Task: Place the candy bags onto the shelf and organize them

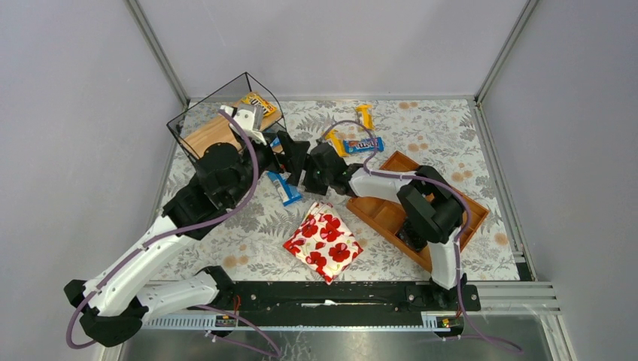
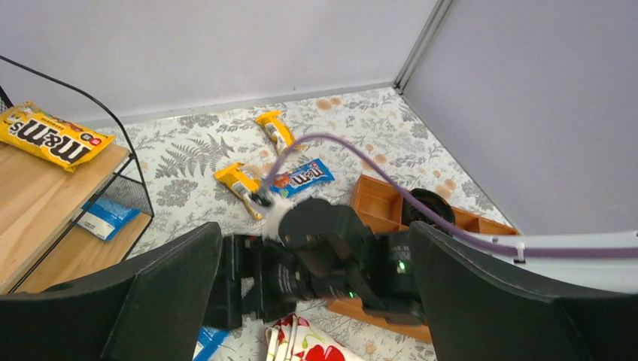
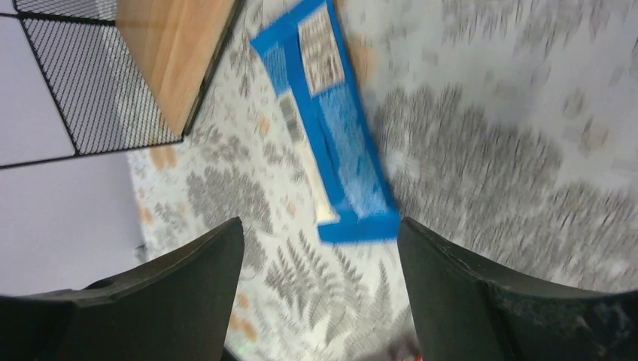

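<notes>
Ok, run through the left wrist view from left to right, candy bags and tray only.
Yellow bag atop the shelf → blue bag on its lower board → nearer loose yellow bag → loose blue bag → wooden tray. The farther yellow bag lies behind both loose ones, so skipped.

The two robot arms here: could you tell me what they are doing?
The right gripper, open, hovers over a flat blue candy packet on the fern-patterned table beside the black-wire wooden-board shelf. The left gripper is open and empty. A yellow candy packet lies on the shelf's top board.
</notes>
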`<state>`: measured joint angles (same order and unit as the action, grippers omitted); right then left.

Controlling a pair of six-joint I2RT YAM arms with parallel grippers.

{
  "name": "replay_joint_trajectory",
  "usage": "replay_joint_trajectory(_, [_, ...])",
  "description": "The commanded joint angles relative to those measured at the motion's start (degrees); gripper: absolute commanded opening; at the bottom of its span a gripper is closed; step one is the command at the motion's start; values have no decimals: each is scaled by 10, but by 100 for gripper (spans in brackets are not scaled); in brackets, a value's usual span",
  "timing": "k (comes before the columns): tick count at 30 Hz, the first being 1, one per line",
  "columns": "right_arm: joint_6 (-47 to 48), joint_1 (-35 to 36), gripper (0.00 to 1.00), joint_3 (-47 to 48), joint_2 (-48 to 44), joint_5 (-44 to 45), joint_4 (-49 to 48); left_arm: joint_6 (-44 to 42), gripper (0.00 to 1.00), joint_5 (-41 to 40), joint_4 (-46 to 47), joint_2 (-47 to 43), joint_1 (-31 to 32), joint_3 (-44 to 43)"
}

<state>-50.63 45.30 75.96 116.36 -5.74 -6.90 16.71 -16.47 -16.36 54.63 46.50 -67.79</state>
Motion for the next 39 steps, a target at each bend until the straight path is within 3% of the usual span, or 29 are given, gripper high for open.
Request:
replay_joint_trajectory(1, [-163, 37, 81, -77, -59, -9, -33, 5, 99, 2, 35, -27, -2, 5])
replay_joint_trajectory(8, [-279, 105, 80, -38, -24, 72, -11, 7, 99, 1, 39, -39, 4, 11])
replay_joint_trajectory(15, [-369, 108, 77, -135, -17, 134, -95, 5, 99, -8, 42, -49, 5, 16])
replay_joint_trajectory(21, [-358, 89, 75, -148, 12, 149, -154, 6, 99, -8, 44, -47, 9, 17])
replay_joint_trajectory(26, [-369, 66, 64, -165, 35, 161, -209, 6, 99, -8, 44, -44, 11, 18])
replay_joint_trajectory(39, [-321, 29, 59, -124, 104, 164, -344, 6, 99, -7, 44, -36, 12, 20])
